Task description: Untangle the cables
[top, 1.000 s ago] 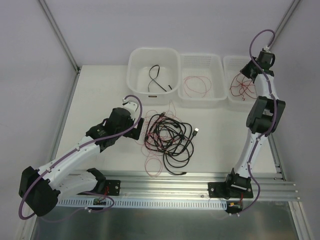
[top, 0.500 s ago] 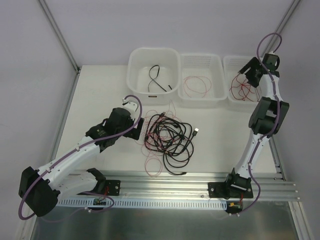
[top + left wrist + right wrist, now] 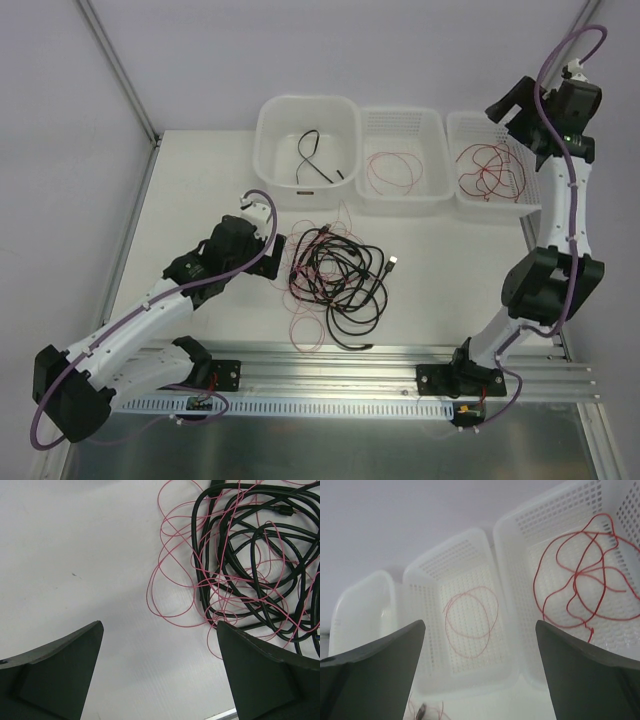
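A tangle of black cables [image 3: 340, 272] threaded with thin pink-red wires [image 3: 310, 325] lies mid-table; the left wrist view shows the black cables [image 3: 250, 570] and the wire loops [image 3: 172, 575] at upper right. My left gripper [image 3: 274, 258] [image 3: 159, 625] hangs open just left of the tangle, over bare table, touching nothing. My right gripper [image 3: 508, 103] [image 3: 480, 623] is open and empty, raised above the right basket. A red wire [image 3: 488, 170] [image 3: 582, 580] lies loose in that basket. A pink wire loop [image 3: 392, 172] [image 3: 470, 621] lies in the middle basket, and a black cable [image 3: 315, 160] in the left tub.
Three white containers line the table's far edge: a plain tub [image 3: 268, 150], a perforated middle basket [image 3: 440, 160] and a perforated right basket [image 3: 452, 135]. An aluminium rail [image 3: 340, 375] runs along the near edge. Metal frame posts [image 3: 120, 70] rise at the back corners.
My right gripper went from shut to open, leaving the red wire in the right basket, and the arm rose up and to the right. The left arm barely shifted.
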### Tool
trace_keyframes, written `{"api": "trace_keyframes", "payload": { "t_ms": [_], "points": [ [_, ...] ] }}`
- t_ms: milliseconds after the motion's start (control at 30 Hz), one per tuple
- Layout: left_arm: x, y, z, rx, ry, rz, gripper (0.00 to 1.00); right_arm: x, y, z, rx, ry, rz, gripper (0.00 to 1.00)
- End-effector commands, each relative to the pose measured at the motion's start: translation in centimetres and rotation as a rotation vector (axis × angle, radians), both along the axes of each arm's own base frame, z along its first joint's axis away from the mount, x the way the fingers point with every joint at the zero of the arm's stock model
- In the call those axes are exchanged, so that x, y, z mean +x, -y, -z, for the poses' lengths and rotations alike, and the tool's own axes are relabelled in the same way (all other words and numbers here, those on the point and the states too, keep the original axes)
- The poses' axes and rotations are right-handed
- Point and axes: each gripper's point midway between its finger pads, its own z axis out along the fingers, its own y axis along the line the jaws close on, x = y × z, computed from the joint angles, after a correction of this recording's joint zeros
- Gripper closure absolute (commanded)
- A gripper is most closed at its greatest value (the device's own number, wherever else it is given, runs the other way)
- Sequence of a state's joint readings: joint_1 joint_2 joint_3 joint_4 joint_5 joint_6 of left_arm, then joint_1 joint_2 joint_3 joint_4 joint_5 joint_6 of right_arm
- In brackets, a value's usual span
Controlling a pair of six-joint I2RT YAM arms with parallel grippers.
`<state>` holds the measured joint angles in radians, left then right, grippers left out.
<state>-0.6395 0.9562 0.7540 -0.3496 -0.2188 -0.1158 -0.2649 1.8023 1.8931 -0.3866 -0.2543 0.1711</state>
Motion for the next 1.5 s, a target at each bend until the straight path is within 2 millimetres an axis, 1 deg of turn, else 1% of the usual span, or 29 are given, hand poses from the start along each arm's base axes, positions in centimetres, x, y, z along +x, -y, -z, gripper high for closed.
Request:
{"api": "trace_keyframes", "payload": {
  "t_ms": [0,33,67,100,133,167,200,233,267,300,333,367,400,433,500,533,567,667,733,767,833,867,967,1000,1067,1100,1167,1267,1467],
  "points": [
    [-0.2,0.4,-1.2,-0.049,0.013,0.015,0.01,-5.0,-4.0,-2.1,-0.070,0.002,-0.090,0.02],
    [-0.4,0.6,-1.3,-0.063,0.010,0.025,0.01,-6.1,-4.7,-2.3,-0.100,0.002,-0.103,0.02],
    [-0.5,0.8,-1.5,-0.070,0.008,0.034,0.01,-7.4,-6.4,-0.3,-0.099,-0.056,-0.131,0.02],
    [-0.6,1.1,-1.5,-0.082,0.002,0.043,0.01,-9.3,-7.3,-1.7,-0.123,-0.020,-0.132,0.01],
    [-0.8,1.4,-1.7,-0.099,-0.004,0.061,0.01,-10.2,-8.6,-1.0,-0.124,-0.025,-0.160,0.01],
    [-0.9,1.8,-1.8,-0.111,-0.009,0.076,0.01,-11.4,-11.1,1.5,-0.119,-0.070,-0.221,0.01],
    [-1.1,2.0,-1.8,-0.124,-0.016,0.085,0.01,-12.6,-12.2,2.3,-0.121,-0.078,-0.246,0.01],
    [-1.5,2.6,-1.8,-0.146,-0.032,0.110,0.01,-14.4,-14.6,1.9,-0.126,-0.049,-0.305,0.01],
    [-1.6,2.8,-1.8,-0.156,-0.042,0.116,0.01,-15.5,-15.9,2.2,-0.129,-0.041,-0.337,0.01],
    [-1.7,3.2,-1.6,-0.163,-0.057,0.125,0.01,-16.9,-16.7,5.3,-0.131,-0.101,-0.362,0.02],
    [-1.7,3.3,-1.5,-0.168,-0.066,0.128,0.01,-18.4,-17.7,5.2,-0.134,-0.085,-0.389,0.02],
    [-2.0,3.8,-1.5,-0.184,-0.082,0.150,0.01,-19.9,-19.9,6.3,-0.142,-0.101,-0.464,0.03],
    [-2.0,4.0,-1.3,-0.191,-0.097,0.151,0.01,-21.2,-20.5,8.3,-0.155,-0.143,-0.490,0.03],
    [-2.1,4.2,-1.1,-0.193,-0.108,0.154,0.01,-22.7,-22.3,9.2,-0.168,-0.159,-0.550,0.04],
    [-2.2,4.5,-0.9,-0.211,-0.133,0.146,0.01,-25.0,-23.5,10.1,-0.176,-0.165,-0.603,0.05],
    [-2.2,4.7,-0.9,-0.220,-0.143,0.145,0.01,-26.2,-23.8,12.2,-0.181,-0.210,-0.625,0.06],
    [-2.3,4.9,-0.8,-0.231,-0.152,0.147,0.01,-27.4,-25.0,12.8,-0.181,-0.211,-0.671,0.07],
    [-2.8,5.5,-0.1,-0.273,-0.206,0.110,0.01,-30.4,-26.3,16.2,-0.200,-0.277,-0.753,0.11],
    [-3.2,5.8,0.6,-0.290,-0.239,0.073,0.01,-31.3,-26.4,17.7,-0.224,-0.312,-0.753,0.19],
    [-3.5,5.9,1.1,-0.287,-0.251,0.062,0.01,-32.3,-27.1,18.7,-0.231,-0.327,-0.789,0.21],
    [-3.9,6.5,1.7,-0.286,-0.268,0.036,0.01,-33.1,-28.3,19.3,-0.216,-0.327,-0.818,0.25],
    [-4.2,6.8,1.9,-0.290,-0.282,0.038,0.01,-33.7,-29.7,19.2,-0.211,-0.300,-0.857,0.26],
    [-4.1,7.0,2.6,-0.287,-0.292,-0.012,0.01,-33.3,-31.3,19.3,-0.230,-0.263,-0.837,0.30],
    [-4.0,7.1,2.8,-0.292,-0.299,-0.035,0.01,-32.5,-31.2,19.1,-0.252,-0.242,-0.785,0.36],
    [-3.7,7.1,3.1,-0.296,-0.288,-0.063,0.02,-31.7,-32.0,19.4,-0.230,-0.241,-0.738,0.41],
    [-3.6,7.1,3.4,-0.304,-0.289,-0.078,0.02,-31.2,-32.3,19.2,-0.224,-0.232,-0.721,0.42],
    [-3.2,7.2,3.7,-0.310,-0.278,-0.094,0.04,-30.7,-32.7,20.2,-0.229,-0.258,-0.678,0.42],
    [-3.0,7.9,3.9,-0.321,-0.281,-0.097,0.06,-29.8,-32.5,21.2,-0.265,-0.291,-0.616,0.43],
    [-2.3,8.7,5.5,-0.299,-0.298,-0.113,0.08,-28.4,-32.9,21.2,-0.254,-0.295,-0.538,0.49]
  ]
}}
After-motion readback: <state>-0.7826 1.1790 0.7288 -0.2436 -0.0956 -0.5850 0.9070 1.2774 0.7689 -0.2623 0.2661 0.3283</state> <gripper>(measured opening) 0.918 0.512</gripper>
